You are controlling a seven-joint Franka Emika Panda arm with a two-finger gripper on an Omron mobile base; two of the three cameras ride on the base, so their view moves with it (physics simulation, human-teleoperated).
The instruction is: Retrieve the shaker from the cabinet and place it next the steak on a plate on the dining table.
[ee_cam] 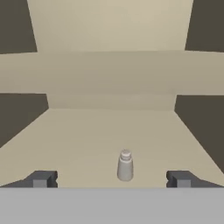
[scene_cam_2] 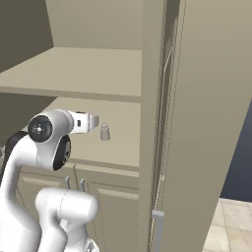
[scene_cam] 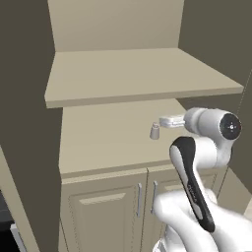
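While the tiny grey tapered shaker (ee_cam: 125, 166) stands upright on the beige wooden cabinet's (scene_cam: 113, 142) lower shelf, the released two-finger pincer (ee_cam: 111, 179) is held just before it.

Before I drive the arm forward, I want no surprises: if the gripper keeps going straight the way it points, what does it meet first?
Most likely the shaker: it stands upright on the cabinet shelf, between the open gripper's fingertips and slightly ahead. Depth is uncertain; beyond it, only the cabinet's back wall.
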